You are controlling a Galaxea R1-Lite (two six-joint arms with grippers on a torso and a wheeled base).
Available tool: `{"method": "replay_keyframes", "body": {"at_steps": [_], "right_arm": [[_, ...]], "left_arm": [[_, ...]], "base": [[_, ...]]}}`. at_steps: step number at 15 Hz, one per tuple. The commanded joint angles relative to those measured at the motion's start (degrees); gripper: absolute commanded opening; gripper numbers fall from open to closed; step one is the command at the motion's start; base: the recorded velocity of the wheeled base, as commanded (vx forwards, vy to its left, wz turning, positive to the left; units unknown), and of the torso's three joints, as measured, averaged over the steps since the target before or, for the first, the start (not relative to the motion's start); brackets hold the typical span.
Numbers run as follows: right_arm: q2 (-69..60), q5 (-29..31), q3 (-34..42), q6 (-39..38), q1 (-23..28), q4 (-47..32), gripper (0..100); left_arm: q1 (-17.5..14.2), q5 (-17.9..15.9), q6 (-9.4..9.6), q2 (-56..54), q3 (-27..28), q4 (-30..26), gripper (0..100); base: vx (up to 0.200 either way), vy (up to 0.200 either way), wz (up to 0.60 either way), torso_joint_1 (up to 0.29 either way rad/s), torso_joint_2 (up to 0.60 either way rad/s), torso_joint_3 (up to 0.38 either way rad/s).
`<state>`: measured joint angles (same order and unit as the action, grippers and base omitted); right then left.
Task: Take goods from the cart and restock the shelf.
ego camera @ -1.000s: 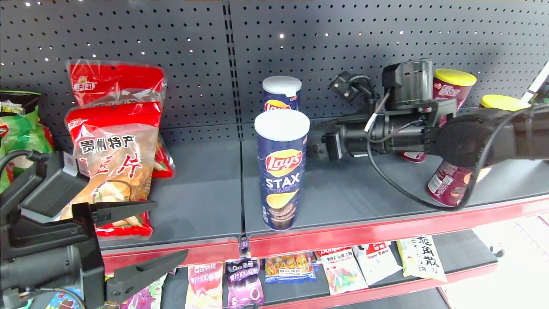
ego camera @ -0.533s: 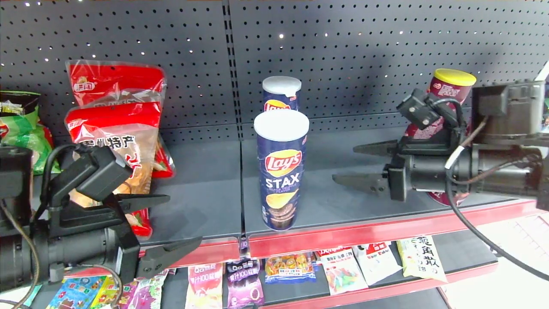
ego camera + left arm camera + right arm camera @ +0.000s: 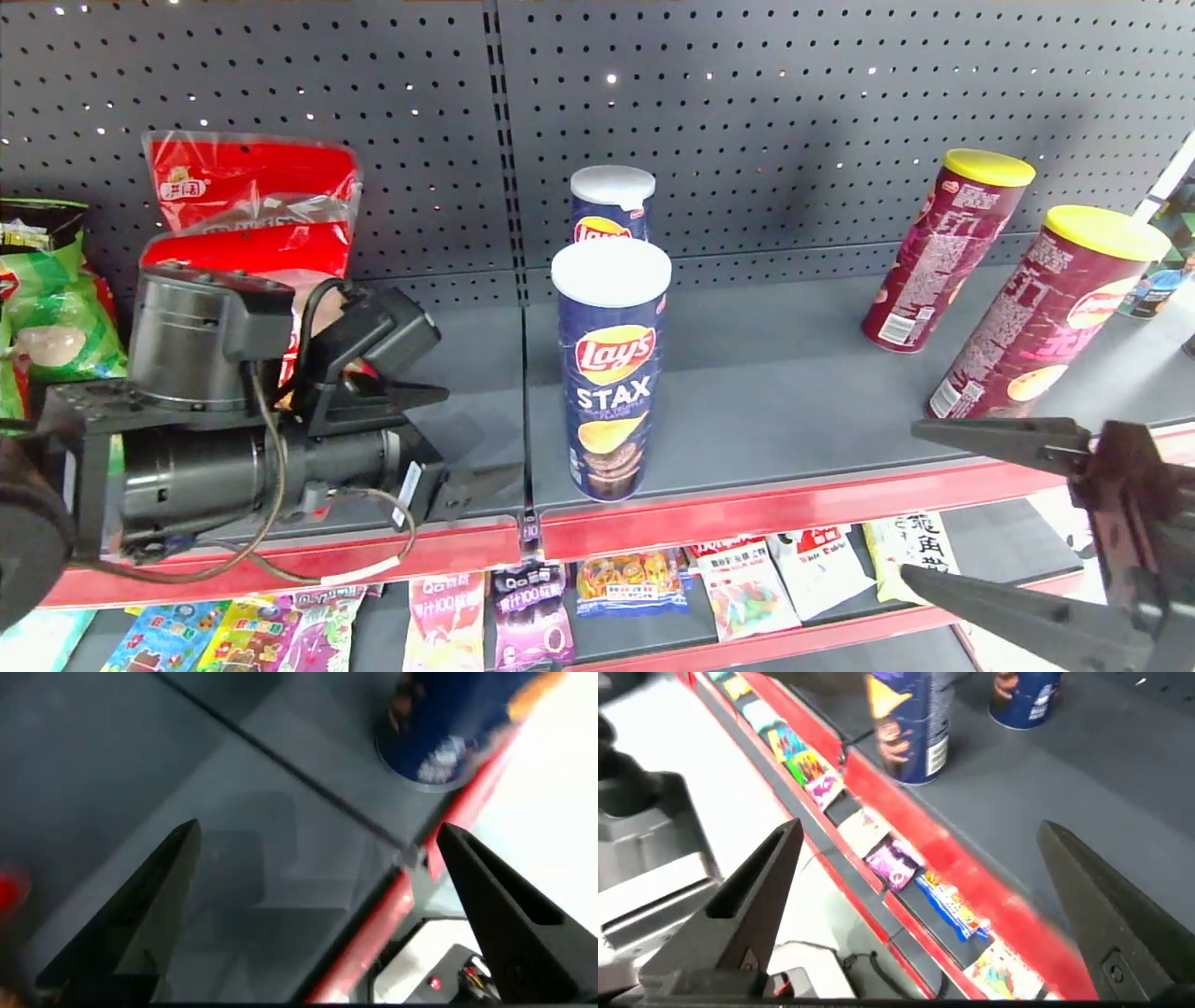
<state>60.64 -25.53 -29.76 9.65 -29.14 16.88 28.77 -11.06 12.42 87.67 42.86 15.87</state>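
Note:
On the grey shelf (image 3: 775, 392), two blue chip cans with white lids stand one behind the other, the front can (image 3: 611, 373) near the red edge and the rear can (image 3: 611, 201) by the pegboard. My left gripper (image 3: 457, 439) hovers open and empty over the shelf just left of the front can; the left wrist view has that gripper (image 3: 318, 831) above the grey board with the can's base (image 3: 448, 737) beyond. My right gripper (image 3: 910, 504) is open and empty in front of the shelf's red edge (image 3: 747, 509), low on the right. In the right wrist view it (image 3: 920, 826) points at both blue cans (image 3: 910, 728).
Two maroon cans with yellow lids (image 3: 948, 252) (image 3: 1046, 313) lean on the shelf's right side. Red snack bags (image 3: 252, 196) and a green bag (image 3: 47, 299) sit at the left, behind my left arm. Small packets (image 3: 747, 588) line the lower shelf.
My left arm has lowered and swung right over the shelf toward the front blue can. My right arm has pulled back off the shelf, to the right, uncovering the maroon cans.

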Motion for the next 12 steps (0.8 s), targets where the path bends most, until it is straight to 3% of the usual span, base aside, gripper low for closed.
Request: {"method": "replay_keyframes", "body": {"at_steps": [1, 12], "right_arm": [[-8.3, 0.2, 2.0, -1.3, 0.5, -0.1, 100], [-10.4, 1.4, 1.4, -4.1, 1.4, -0.2, 100]], "left_arm": [[0.8, 0.7, 1.2, 5.5, 2.9, 0.5, 100], [2.5, 1.3, 1.73, 10.9, 9.7, 0.7, 100]], "base": [[0.0, 0.0, 0.0, 0.0, 0.0, 0.0], [0.0, 0.0, 0.0, 0.0, 0.0, 0.0]]}}
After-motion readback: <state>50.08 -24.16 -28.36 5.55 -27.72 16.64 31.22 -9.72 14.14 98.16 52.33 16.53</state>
